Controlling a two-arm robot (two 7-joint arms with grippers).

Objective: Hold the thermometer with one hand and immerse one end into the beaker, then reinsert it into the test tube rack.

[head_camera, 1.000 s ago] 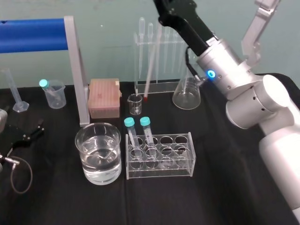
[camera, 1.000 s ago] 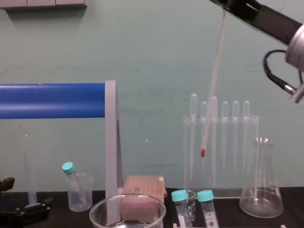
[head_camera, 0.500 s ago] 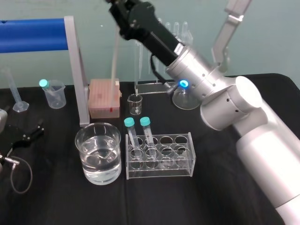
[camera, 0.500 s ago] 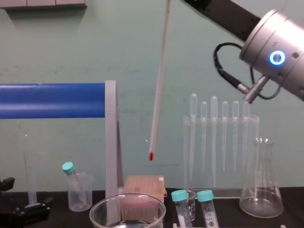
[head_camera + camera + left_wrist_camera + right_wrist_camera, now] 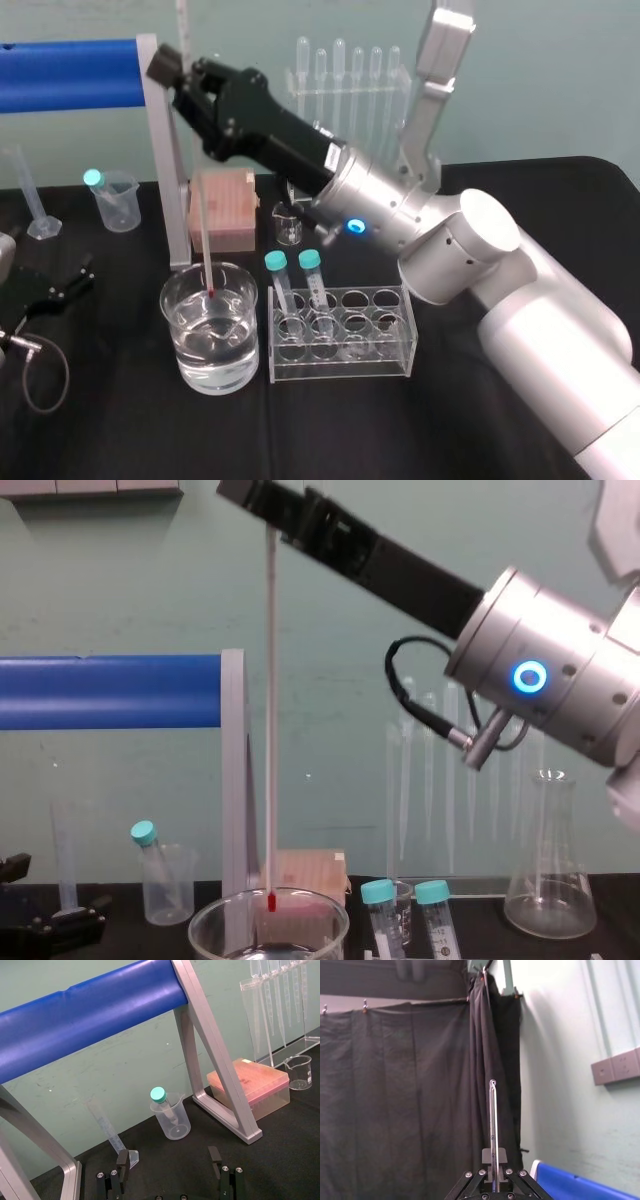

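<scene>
Right claw (image 5: 176,70) is high over the left half of the worktop (image 5: 120,420), its arm reaching in from the right edge and passing above the rack. The claw is closed on the thermometer (image 5: 197,190), gripping far up the rod. In the right wrist view a length of the rod stands above the fingers.

- Thermometer hangs close to upright, red tip (image 5: 271,902) down.
- Tip sits inside the mouth of the beaker (image 5: 190,345) — just under rim level in the chest view. Cannot tell whether it touches the liquid.
- Beaker stands toward the front edge, left of the worktop's middle, partly filled with clear liquid.
- Test tube rack (image 5: 390,345) is just beside the beaker, on the side toward the right edge. Two teal-capped tubes (image 5: 276,262) lean in the rack end nearest the beaker; the other holes I can see are open.
- Pink box (image 5: 225,205) is behind the beaker toward the rear edge, next to the grey post of the frame with the blue bar (image 5: 70,72).
- Small beaker (image 5: 288,222) stands behind the rack, and the pipette stand (image 5: 340,70) is at the rear edge.

Left claw (image 5: 168,1159) lies low at the left edge of the worktop — fingers wide apart, nothing between them, well apart from the beaker.
</scene>
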